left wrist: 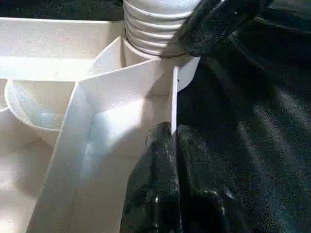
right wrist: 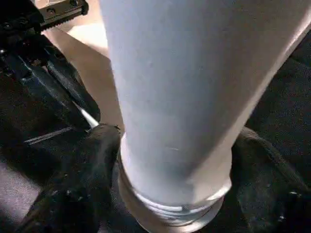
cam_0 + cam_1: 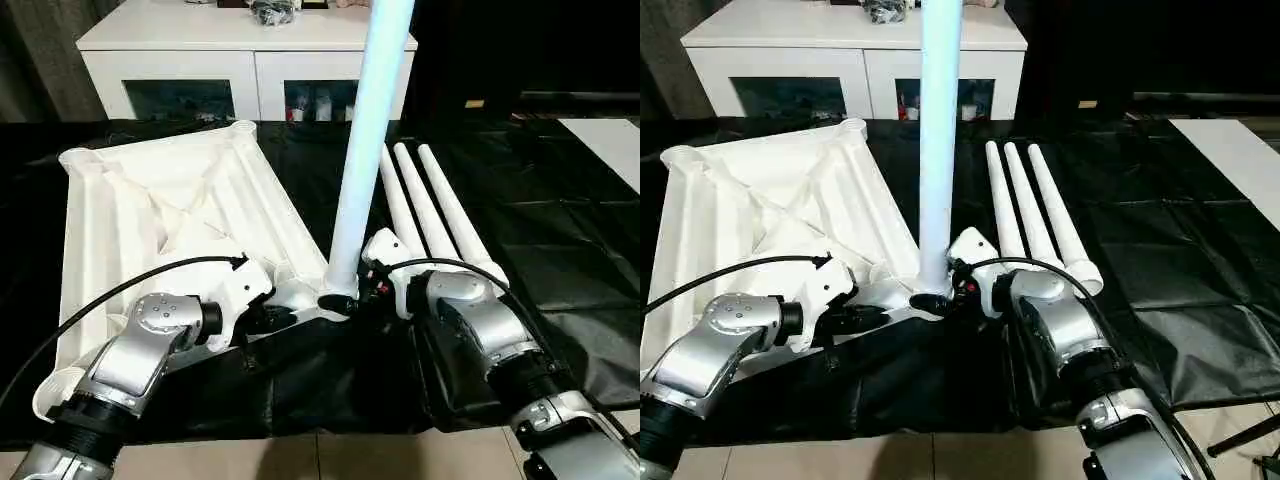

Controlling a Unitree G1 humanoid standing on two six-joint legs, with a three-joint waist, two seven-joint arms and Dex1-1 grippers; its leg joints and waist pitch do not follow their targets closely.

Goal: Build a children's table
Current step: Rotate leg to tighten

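Upturned on black sheeting (image 3: 560,250), ribbed underside showing: the white tabletop (image 3: 150,210) of a children's table, lying left of centre. Standing upright in its near right corner socket (image 3: 925,298), one tapered leg (image 3: 362,150), threaded collar visible at the base and apparently seated or nearly so. Lying side by side just right of that, running from near to far on the same sheeting, three more legs (image 3: 430,205), not yet fitted. By that count, roughly a quarter of the job done; three sockets at the other corners left to fill, then the table to be turned upright.

Left pincer (image 1: 174,133) closed, fingertips pinching the thin rim of the tabletop right beside the occupied socket, seemingly bracing the piece. Right pincer (image 2: 170,194) set around the foot of the standing leg, one black finger (image 2: 77,189) on either side and close against the collar; whether clamped firm or loose cannot be told, and so whether this leg is fully home stays a judgement.

Beyond the work, against the far wall, a white cabinet (image 3: 250,60) with dark glass doors. At far right, a flat white board (image 3: 610,145).

No brand, label or legible writing anywhere on the parts.
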